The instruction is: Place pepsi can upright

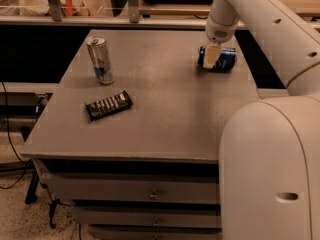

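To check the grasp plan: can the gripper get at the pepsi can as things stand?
Probably yes: the gripper is right at the pepsi can, lying on its side, with nothing between them.
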